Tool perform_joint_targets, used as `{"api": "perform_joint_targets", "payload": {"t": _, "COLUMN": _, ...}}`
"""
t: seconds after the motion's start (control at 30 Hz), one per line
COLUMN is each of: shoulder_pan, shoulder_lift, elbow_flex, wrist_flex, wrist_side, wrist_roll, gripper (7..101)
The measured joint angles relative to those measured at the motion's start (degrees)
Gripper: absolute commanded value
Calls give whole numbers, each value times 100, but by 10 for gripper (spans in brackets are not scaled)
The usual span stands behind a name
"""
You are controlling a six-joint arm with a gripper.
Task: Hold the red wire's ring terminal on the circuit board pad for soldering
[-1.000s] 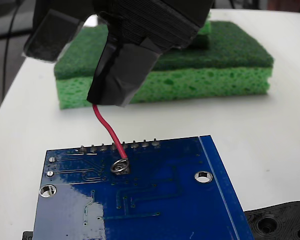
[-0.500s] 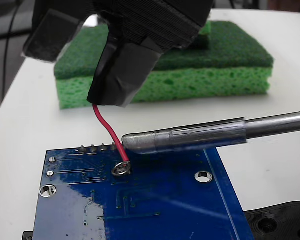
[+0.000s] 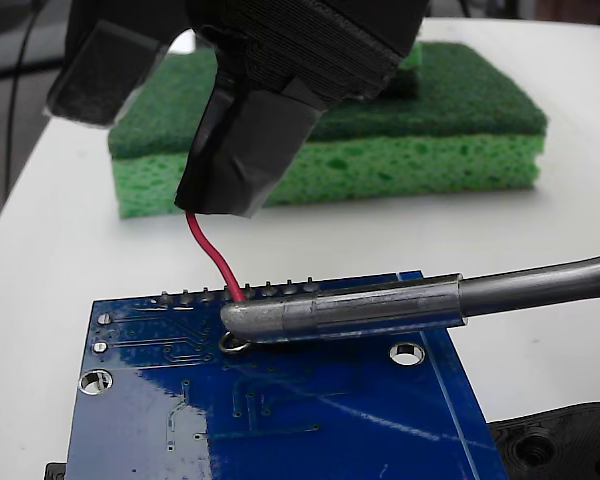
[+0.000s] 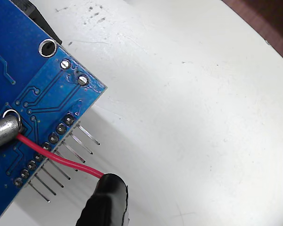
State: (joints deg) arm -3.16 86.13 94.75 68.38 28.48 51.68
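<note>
One claw (image 3: 220, 195), tape-wrapped, clamped on the red wire (image 3: 212, 255); wire curves down from it to the board (image 3: 310, 410), which lies at the near edge of the desk (image 3: 540, 240).

Ring (image 3: 234, 344) sits flat on a pad just inside the board's far edge, by the pin row. In the wrist view the ring (image 4: 11, 114) shows as a silver loop on blue, wire (image 4: 61, 160) running back over the pins (image 4: 73, 153) to the claw tip.

Change: iron (image 3: 380, 308), half a second ago hovering above the ring with its tip near the wire, is now lower and further left, tip lying over the ring and apparently touching it. A second ago it was absent. Ring and claw positions unchanged across all three.

Judgement: heating has likely begun; the claw need only hold steady. Risk: iron barrel lies close to the insulation. Sponge (image 3: 380, 150) at far desk edge, unused.
</note>
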Motion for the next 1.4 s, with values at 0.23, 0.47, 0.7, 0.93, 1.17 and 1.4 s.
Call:
{"api": "perform_joint_targets", "payload": {"t": 0.23, "shoulder_pan": 9, "shoulder_lift": 0, "elbow_flex": 0, "wrist_flex": 9, "wrist_side": 0, "wrist_roll": 0, "gripper": 1003}}
{"api": "perform_joint_targets", "payload": {"t": 0.47, "shoulder_pan": 9, "shoulder_lift": 0, "elbow_flex": -9, "wrist_flex": 9, "wrist_side": -9, "wrist_roll": 9, "gripper": 1003}}
{"api": "perform_joint_targets", "payload": {"t": 0.7, "shoulder_pan": 9, "shoulder_lift": 0, "elbow_flex": -9, "wrist_flex": 26, "wrist_side": -9, "wrist_roll": 18, "gripper": 1003}}
{"api": "perform_joint_targets", "payload": {"t": 0.93, "shoulder_pan": 9, "shoulder_lift": 0, "elbow_flex": -9, "wrist_flex": 44, "wrist_side": -9, "wrist_roll": 26, "gripper": 1003}}
{"api": "perform_joint_targets", "payload": {"t": 1.17, "shoulder_pan": 0, "shoulder_lift": 0, "elbow_flex": -9, "wrist_flex": 35, "wrist_side": -9, "wrist_roll": 26, "gripper": 1003}}
{"api": "perform_joint_targets", "payload": {"t": 1.4, "shoulder_pan": -18, "shoulder_lift": 202, "elbow_flex": -9, "wrist_flex": 193, "wrist_side": 18, "wrist_roll": -53, "gripper": 1003}}
